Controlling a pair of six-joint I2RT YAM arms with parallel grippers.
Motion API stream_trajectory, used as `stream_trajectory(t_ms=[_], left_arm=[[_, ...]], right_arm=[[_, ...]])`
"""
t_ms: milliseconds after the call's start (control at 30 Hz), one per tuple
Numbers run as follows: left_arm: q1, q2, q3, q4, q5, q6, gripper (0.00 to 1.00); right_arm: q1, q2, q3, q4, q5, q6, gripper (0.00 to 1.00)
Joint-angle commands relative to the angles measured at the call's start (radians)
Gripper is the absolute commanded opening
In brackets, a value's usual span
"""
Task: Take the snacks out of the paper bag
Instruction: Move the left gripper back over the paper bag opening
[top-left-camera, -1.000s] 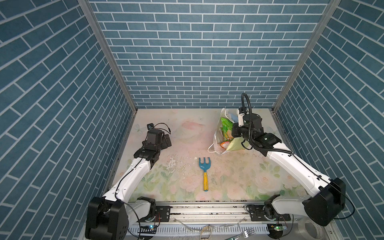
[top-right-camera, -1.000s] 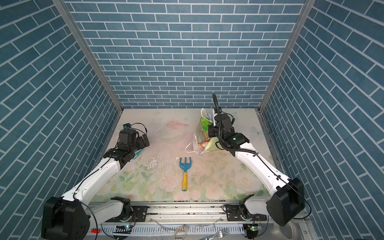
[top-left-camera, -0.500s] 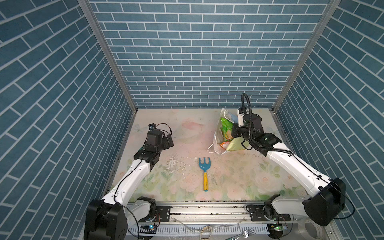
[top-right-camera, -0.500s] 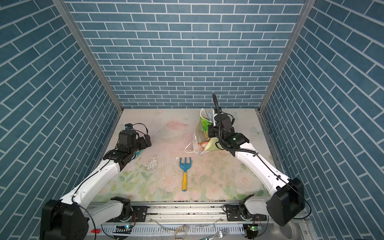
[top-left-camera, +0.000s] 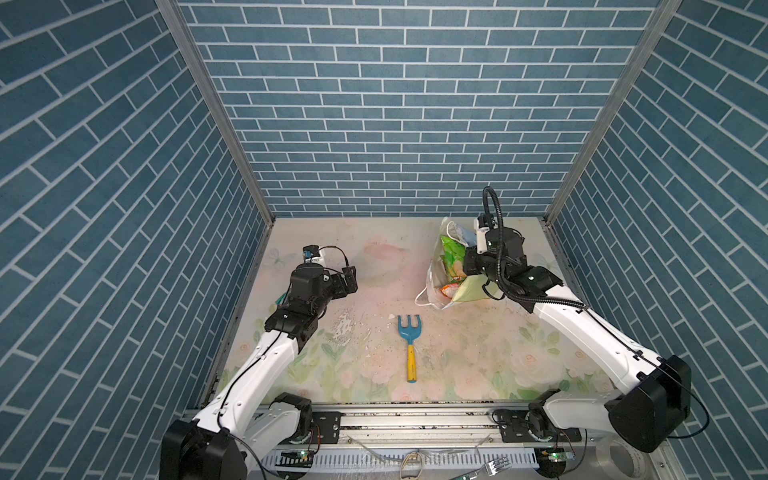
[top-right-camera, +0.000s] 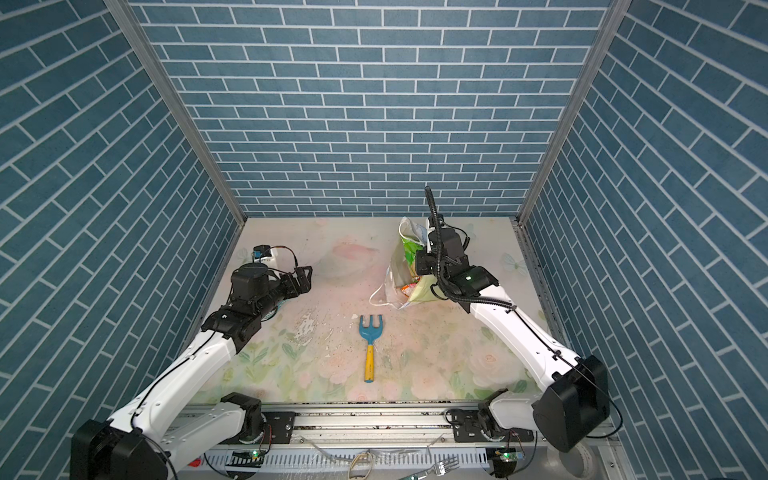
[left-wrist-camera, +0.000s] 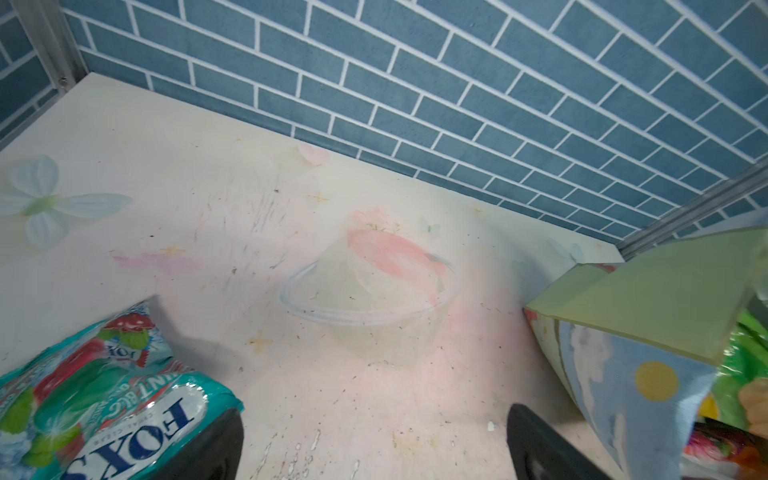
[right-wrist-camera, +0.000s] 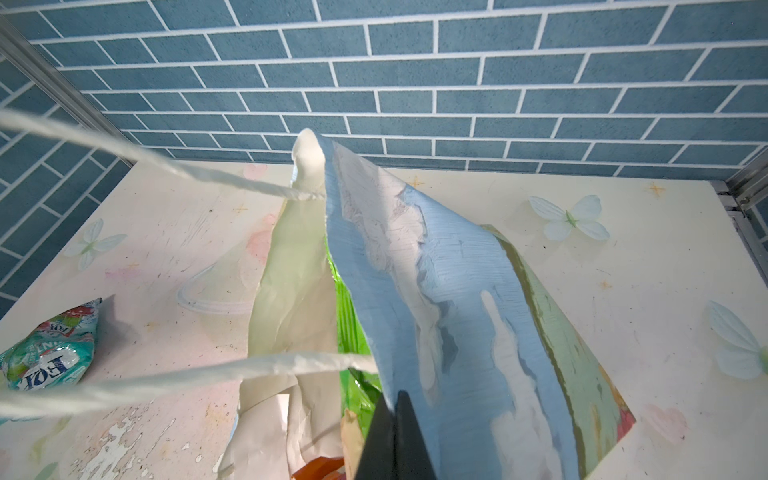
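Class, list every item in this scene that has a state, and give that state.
Paper bag: mouth open, not yet emptied.
Green packet: inside the paper bag.
Teal-white packet: out, lying on the table.
Toy rake: lying flat on the table.
Left gripper: open, empty.
Right gripper: shut on the paper bag's wall.

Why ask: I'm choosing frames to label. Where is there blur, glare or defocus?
Left wrist view: glare on the teal packet, its near end soft. Right wrist view: the white cord handle close to the lens is out of focus; the paper bag is sharper. Both top views: sharp, evenly lit.
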Motion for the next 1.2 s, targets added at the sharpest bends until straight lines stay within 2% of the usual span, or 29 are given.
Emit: stream_trajectory(t_ms=[0,467,733,900,1000,1167], left_arm=[[-0.037,-0.025,0.008,0.017,0.028,-0.001,1.00],[-0.169,-0.012,0.081,-0.024,-0.013,0.014,1.00],[-0.290,0.058,0.191,-0.071,-0.023,0.034,1.00],[-0.361,0.117,0.255,-0.086,0.008,0.035,1.00],[-0.393,0.147,0.281,-0.081,0.046,0.011,1.00],[-0.459,0.193,0.292,-0.037,0.033,-0.025,0.99]], right_arm=[[0.000,0.016,-0.023,-0.026,0.026,0.027,0.00],[0.001,0.023,-0.019,-0.006,0.030,-0.052,0.00],[-0.001,-0.012,-0.056,0.036,0.016,-0.111,0.00],[0.000,-0.029,-0.062,0.027,-0.016,-0.117,0.00],[-0.001,-0.038,-0.074,0.047,-0.041,-0.117,0.00],[0.000,-0.049,-0.109,0.091,-0.035,-0.117,0.00]])
